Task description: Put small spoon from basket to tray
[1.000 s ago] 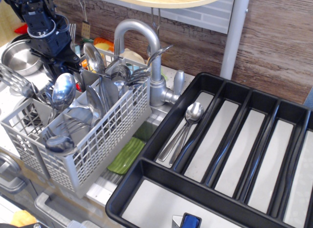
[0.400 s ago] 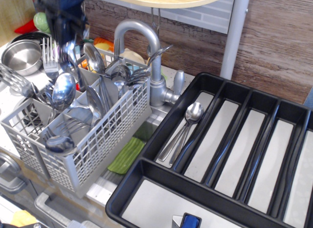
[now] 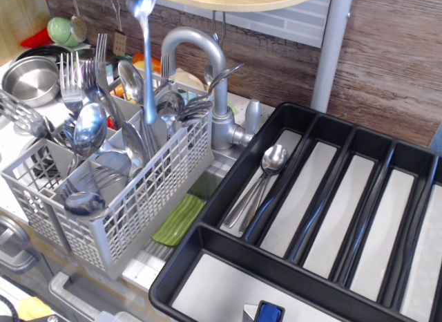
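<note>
I hold the shiny steel small spoon (image 3: 146, 59) bowl-up, its thin straight handle hanging over the light grey lattice-walled plastic basket (image 3: 148, 191) near the desk's left edge, so it clears the other cutlery. My hand is out of view above. The black plastic tray (image 3: 228, 173) with pale floors waits toward the right edge.

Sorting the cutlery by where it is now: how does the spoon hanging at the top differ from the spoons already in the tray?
The small spoon hangs upright above the basket, bowl at the top edge of the picture; the tray spoons lie flat in the black tray, in its leftmost long compartment. The small spoon is alone; at least two tray spoons lie together. All are shiny steel with long, thin handles.
</note>
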Controlling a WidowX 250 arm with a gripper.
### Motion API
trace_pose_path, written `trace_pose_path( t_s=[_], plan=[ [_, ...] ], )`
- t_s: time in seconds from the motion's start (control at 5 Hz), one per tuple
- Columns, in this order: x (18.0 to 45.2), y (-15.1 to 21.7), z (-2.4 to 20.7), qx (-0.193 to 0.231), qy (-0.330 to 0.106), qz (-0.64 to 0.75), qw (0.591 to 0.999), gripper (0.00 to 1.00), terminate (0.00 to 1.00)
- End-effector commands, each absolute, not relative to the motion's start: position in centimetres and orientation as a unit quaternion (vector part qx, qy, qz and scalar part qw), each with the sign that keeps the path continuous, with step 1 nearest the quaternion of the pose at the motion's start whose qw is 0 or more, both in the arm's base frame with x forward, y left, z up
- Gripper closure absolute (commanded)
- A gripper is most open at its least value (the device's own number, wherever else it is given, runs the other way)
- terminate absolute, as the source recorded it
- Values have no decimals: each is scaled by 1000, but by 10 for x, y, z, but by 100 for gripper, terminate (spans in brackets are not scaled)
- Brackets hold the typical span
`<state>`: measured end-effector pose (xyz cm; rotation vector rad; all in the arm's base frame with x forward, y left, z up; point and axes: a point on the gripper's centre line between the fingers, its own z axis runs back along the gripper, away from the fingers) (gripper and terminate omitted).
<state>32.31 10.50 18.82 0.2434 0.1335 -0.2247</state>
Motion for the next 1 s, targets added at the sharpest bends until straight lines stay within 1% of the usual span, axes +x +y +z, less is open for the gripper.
trace_pose_path(
  t_s=[0.0,0.2,0.4,0.6,0.8],
  plan=[
    [332,69,212,115,49,-80,989,100,0],
    [327,51,186,89,16,-97,991,100,0],
    [322,39,154,104,5,-140,985,100,0],
    [316,40,123,123,2,-182,976,100,0],
    [316,44,100,97,-31,-193,976,100,0]
  ],
)
